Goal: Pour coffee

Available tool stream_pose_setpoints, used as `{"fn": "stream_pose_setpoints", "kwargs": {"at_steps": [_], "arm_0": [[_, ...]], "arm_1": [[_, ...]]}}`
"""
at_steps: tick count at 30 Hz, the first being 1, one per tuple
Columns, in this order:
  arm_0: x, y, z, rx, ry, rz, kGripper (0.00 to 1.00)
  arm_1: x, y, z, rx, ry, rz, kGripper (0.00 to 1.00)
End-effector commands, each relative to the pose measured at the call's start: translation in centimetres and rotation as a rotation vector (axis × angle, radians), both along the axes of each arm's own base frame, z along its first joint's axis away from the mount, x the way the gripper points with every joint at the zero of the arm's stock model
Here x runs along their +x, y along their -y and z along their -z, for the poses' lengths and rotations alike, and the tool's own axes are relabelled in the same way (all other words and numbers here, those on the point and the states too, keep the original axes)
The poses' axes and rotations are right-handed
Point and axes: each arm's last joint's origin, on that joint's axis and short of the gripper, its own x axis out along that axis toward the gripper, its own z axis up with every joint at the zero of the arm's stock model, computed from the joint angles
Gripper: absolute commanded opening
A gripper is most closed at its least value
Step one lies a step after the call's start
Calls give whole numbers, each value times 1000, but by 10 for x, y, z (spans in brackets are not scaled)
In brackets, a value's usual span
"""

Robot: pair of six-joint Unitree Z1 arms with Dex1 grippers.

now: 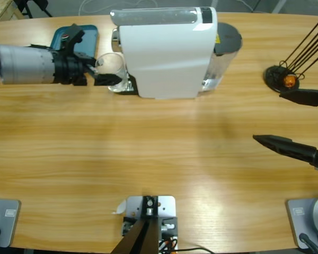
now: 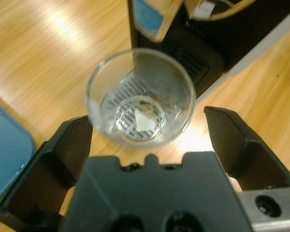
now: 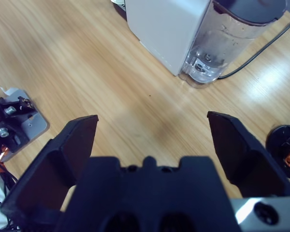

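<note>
While the left gripper is flanking the clear glass cup with jaws spread, not touching it, the cup is sitting at the white coffee machine. Coffee in it: none. Right gripper is hovering over bare table, jaws apart.

My left arm comes in from the left edge of the high view, lying level and stretched out straight. My left gripper has its black jaws spread wide, one on each side, nothing pinched between them. My right gripper shows at the right edge, pointing toward the middle, its two jaws gaping far apart with only bare space between. Only the jaws of my right arm are in sight up there.
</note>
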Motion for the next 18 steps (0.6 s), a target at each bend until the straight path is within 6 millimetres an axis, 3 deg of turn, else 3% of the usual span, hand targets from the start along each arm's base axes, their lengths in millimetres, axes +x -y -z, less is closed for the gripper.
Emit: {"fn": "stream_pose_setpoints", "kwargs": {"at_steps": [1, 8, 10, 13, 15, 18], "arm_0": [[-12, -34, -23, 4, 47, -89, 996], [-60, -67, -75, -17, 101, -123, 985], [-66, -72, -87, 30, 32, -129, 959], [-76, -79, -93, 49, -14, -143, 931], [-83, -83, -92, 34, -24, -160, 931], [-93, -85, -81, 76, 13, -152, 943]], "arm_1": [[-3, 4, 9, -4, -24, 7, 996], [1, 1, 8, -36, -45, 14, 1000], [5, -5, 4, -67, -70, 13, 1000], [14, -17, -6, -108, -106, 11, 997], [24, -27, -23, -117, -118, 23, 848], [44, -39, -45, -118, -159, 64, 838]]}}
